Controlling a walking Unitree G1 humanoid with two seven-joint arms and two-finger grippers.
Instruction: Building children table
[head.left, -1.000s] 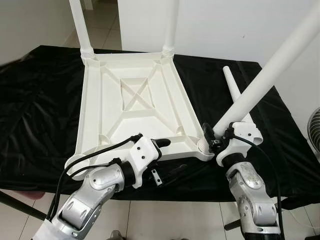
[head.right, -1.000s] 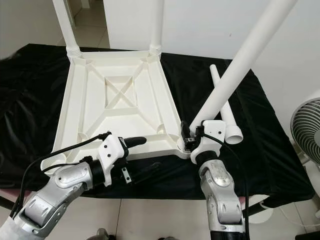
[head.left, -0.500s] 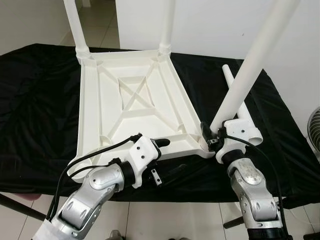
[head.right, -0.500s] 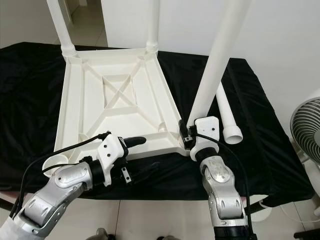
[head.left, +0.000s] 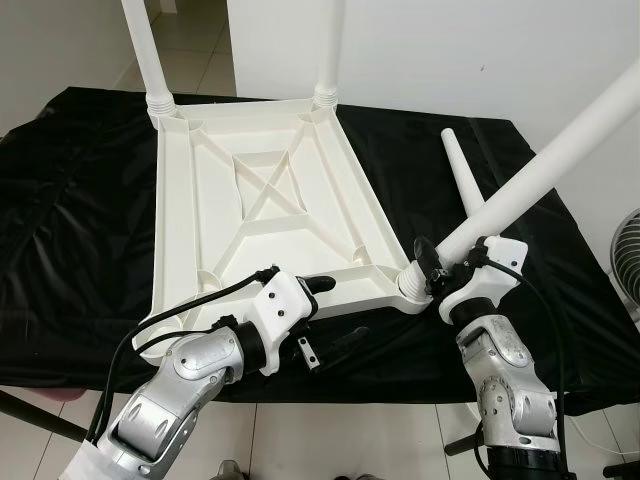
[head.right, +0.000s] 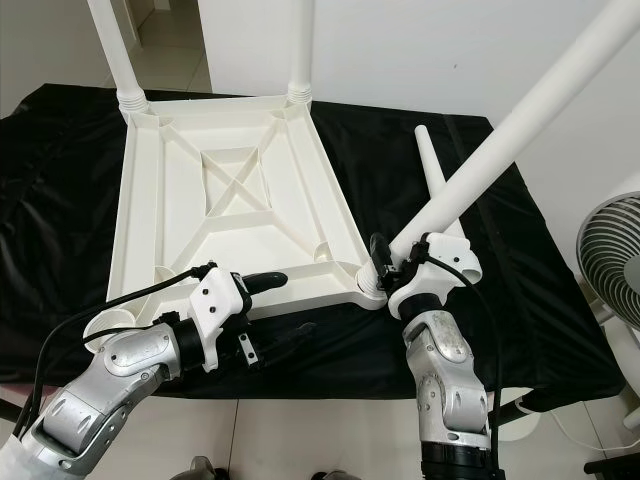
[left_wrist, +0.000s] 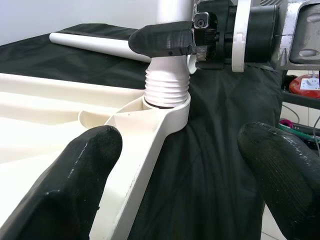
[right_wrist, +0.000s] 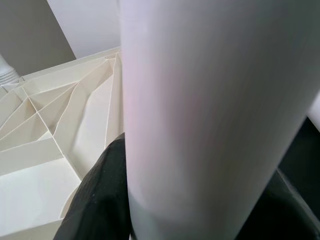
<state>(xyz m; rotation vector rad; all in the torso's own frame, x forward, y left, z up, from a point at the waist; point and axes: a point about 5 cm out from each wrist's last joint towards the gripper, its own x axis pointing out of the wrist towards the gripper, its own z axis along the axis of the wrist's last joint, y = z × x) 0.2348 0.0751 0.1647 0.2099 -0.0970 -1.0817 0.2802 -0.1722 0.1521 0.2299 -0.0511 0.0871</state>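
White tabletop (head.left: 270, 210) lies inverted with two legs fitted, right gripper (head.left: 445, 275) jaws pinching the third leg (head.left: 545, 170) (tilted, half-seated), left gripper (head.left: 325, 315) spread, the fourth leg (head.left: 465, 180) lying on the worktop.

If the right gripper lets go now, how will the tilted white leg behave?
The leg leans steeply with its threaded end barely seated in the corner socket, so it would probably topple. Round and smooth, it may then roll on the black cloth.

Two silver arms, chunky rounded segments with a brushed-metal look. White plastic wrist housings, left gripper (head.left: 335, 312) and right gripper (head.left: 428, 272) both with long black fingers (left_wrist: 80, 185), kinda pebbly texture. Black cables looping along each forearm, lower frame.
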